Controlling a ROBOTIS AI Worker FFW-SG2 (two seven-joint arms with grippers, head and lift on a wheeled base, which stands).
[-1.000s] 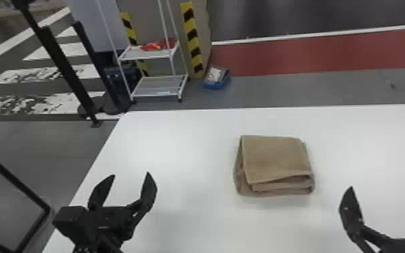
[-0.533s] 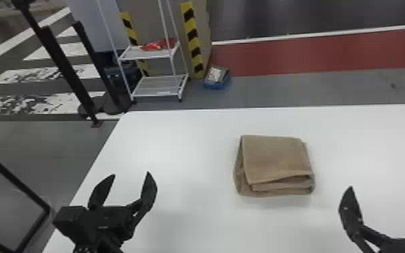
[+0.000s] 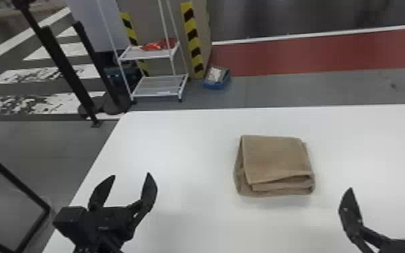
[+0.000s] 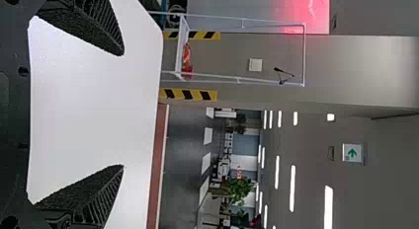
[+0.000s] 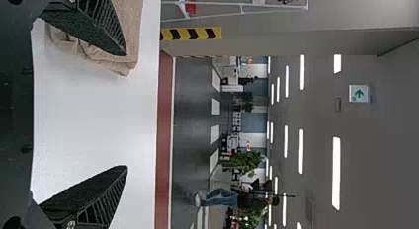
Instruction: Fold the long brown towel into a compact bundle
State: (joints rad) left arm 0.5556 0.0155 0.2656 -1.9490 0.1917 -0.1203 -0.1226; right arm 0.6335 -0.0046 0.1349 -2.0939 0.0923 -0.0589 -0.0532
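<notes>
The brown towel (image 3: 275, 161) lies on the white table as a compact, layered, roughly square bundle, its stacked folds visible on the near side. To its left, nearer the robot, my left gripper (image 3: 129, 188) stands open with nothing between its fingers. My right gripper (image 3: 381, 198) is open and empty at the right, nearer than the bundle and apart from it. In the left wrist view, the left gripper (image 4: 122, 110) has bare table behind its spread fingers. In the right wrist view, the towel (image 5: 129, 21) shows behind one finger of the right gripper (image 5: 126, 110).
The white table (image 3: 178, 144) extends around the bundle, with its left edge beyond my left gripper. Past the far edge, a white shelf rack (image 3: 158, 85) and a blue bin (image 3: 216, 79) stand on the floor. Black posts rise at the far left.
</notes>
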